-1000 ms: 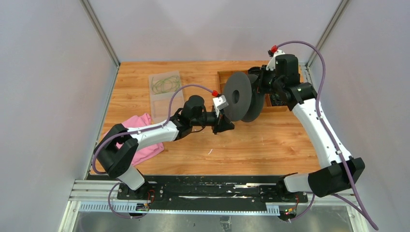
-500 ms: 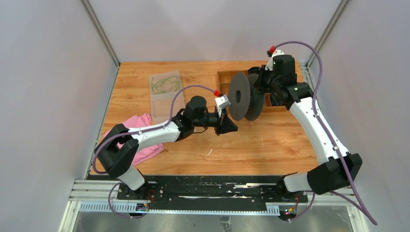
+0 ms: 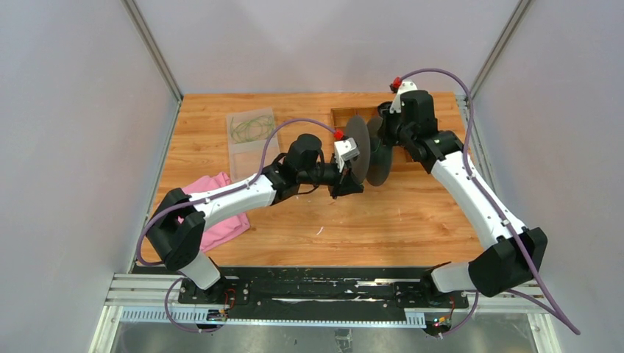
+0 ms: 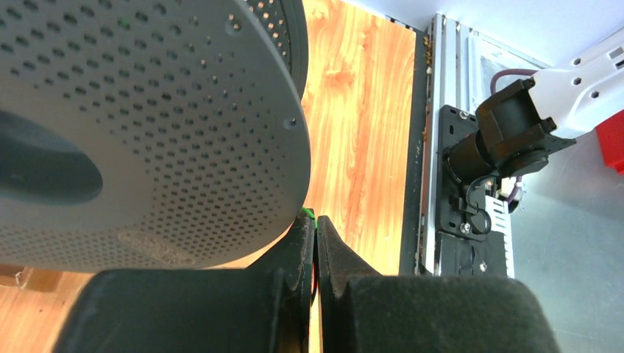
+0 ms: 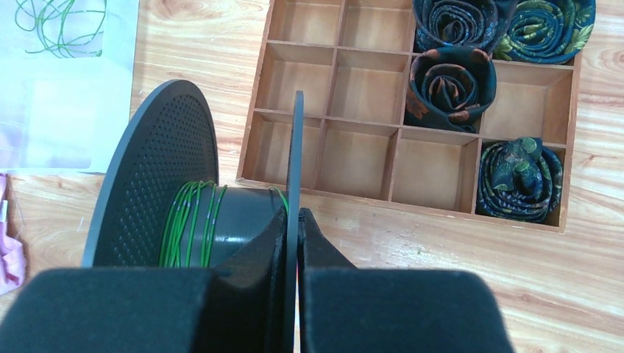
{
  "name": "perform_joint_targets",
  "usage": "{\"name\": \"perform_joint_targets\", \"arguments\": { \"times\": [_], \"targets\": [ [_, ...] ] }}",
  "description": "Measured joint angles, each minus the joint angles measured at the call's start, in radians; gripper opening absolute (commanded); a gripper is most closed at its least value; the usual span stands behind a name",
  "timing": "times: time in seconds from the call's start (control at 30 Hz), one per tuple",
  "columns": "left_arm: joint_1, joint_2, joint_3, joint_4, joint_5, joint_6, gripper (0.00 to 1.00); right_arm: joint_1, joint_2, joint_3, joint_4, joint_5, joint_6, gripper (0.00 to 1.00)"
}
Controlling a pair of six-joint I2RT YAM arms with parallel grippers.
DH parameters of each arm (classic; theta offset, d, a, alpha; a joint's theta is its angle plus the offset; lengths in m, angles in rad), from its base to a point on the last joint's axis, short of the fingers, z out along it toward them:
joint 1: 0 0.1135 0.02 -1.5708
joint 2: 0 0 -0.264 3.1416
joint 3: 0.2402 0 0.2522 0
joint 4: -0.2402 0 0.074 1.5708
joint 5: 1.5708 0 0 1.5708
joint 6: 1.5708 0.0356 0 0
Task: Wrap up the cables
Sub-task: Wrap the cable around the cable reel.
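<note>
My left end effector (image 4: 315,228) is pressed together just under the spool (image 4: 147,125), apparently nipping a green cable (image 4: 307,215) at its tips, though that view is tight. My right end effector (image 5: 296,220) is clamped on the spool's thin rim; cable turns wrap its hub. Farther across the worktop (image 5: 441,294) lie a divided tray (image 5: 259,110) and a clear tray (image 5: 66,110).

Count on inspection: one black perforated spool (image 5: 154,169); two bunches of thin green cable (image 5: 193,220); one wooden compartment tray (image 5: 327,118); four rolled patterned ties (image 5: 449,88); one pink cloth (image 3: 213,220); one clear plastic tray (image 3: 250,151).
</note>
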Motion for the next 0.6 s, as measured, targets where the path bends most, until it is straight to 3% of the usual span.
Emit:
{"name": "perform_joint_targets", "arguments": {
  "times": [0.37,0.6],
  "targets": [
    [-0.005,0.050,0.063,-0.178,0.000,0.048,0.04,0.111,0.000,-0.097,0.108,0.105,-0.100,0.01],
    [-0.004,0.050,0.062,-0.185,0.027,0.089,0.06,0.123,-0.007,-0.112,0.121,0.108,-0.137,0.01]
  ]
}}
